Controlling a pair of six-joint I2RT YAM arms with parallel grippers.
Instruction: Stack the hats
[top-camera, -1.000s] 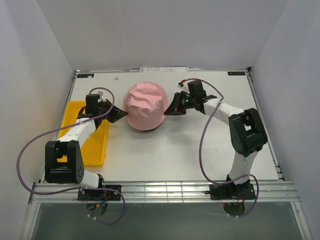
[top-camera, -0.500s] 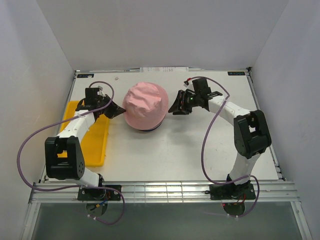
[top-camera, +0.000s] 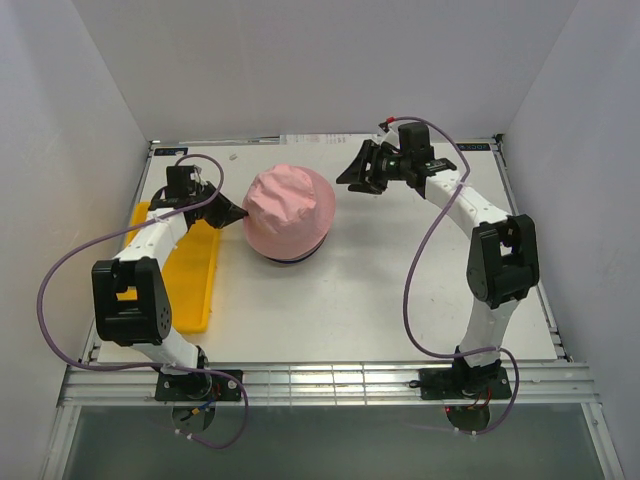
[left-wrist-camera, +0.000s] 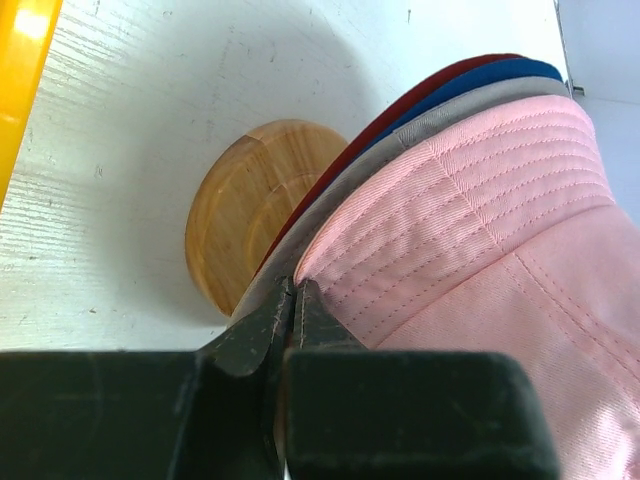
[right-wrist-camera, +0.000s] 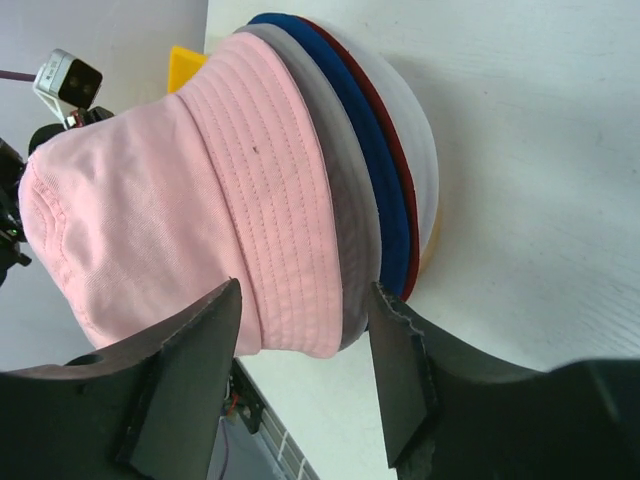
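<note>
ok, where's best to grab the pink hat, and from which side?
I'd pinch the pink hat's stitched brim, coming in level from the side. The crown is a filled dome offering no edge; the brim flares as a thin free lip over the grey hat.

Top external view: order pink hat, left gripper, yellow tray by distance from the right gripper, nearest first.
1. pink hat, middle.
2. left gripper, at the hat's left side.
3. yellow tray, far left.
</note>
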